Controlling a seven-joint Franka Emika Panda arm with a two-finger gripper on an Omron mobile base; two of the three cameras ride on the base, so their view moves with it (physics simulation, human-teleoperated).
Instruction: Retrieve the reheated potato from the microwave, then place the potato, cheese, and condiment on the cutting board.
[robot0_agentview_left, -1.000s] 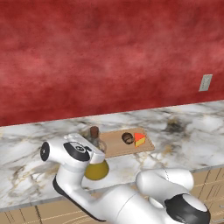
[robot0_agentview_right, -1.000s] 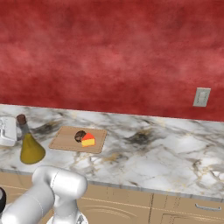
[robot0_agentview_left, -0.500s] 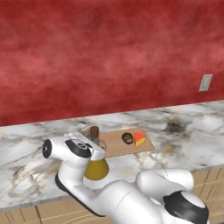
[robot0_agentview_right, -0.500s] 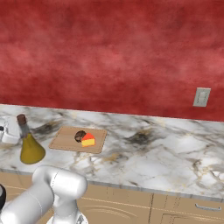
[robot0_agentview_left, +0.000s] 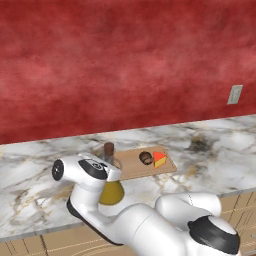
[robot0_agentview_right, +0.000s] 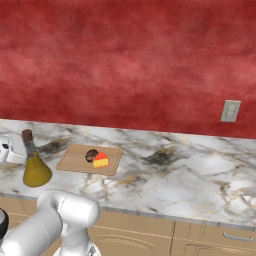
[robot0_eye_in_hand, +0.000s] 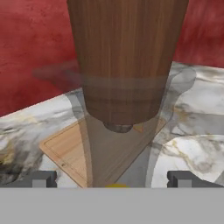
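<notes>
The condiment bottle (robot0_agentview_right: 35, 167) stands upright on the marble counter, left of the cutting board (robot0_agentview_right: 75, 161). In the hand view its brown cork (robot0_eye_in_hand: 127, 61) looms close, right in front of my gripper (robot0_eye_in_hand: 113, 180). The gripper is open, with one fingertip (robot0_eye_in_hand: 41, 178) on each side below the cork and nothing held. My hand (robot0_agentview_left: 92, 170) sits against the bottle's neck, hiding part of its yellow belly (robot0_agentview_left: 112, 194). The potato (robot0_agentview_left: 145, 158) and the cheese wedge (robot0_agentview_left: 160, 159) lie side by side on the cutting board (robot0_agentview_left: 132, 169). The microwave is out of view.
A red wall runs behind the counter, with a white outlet (robot0_agentview_right: 230, 111) at the right. The counter's front edge (robot0_agentview_right: 165, 215) runs above wooden drawers. A dark stain (robot0_agentview_right: 159, 159) marks the marble to the right of the board.
My hand has edged slightly toward the bottle, with the jaws staying wide. The bottle has shifted slightly; the potato and cheese have not moved.
</notes>
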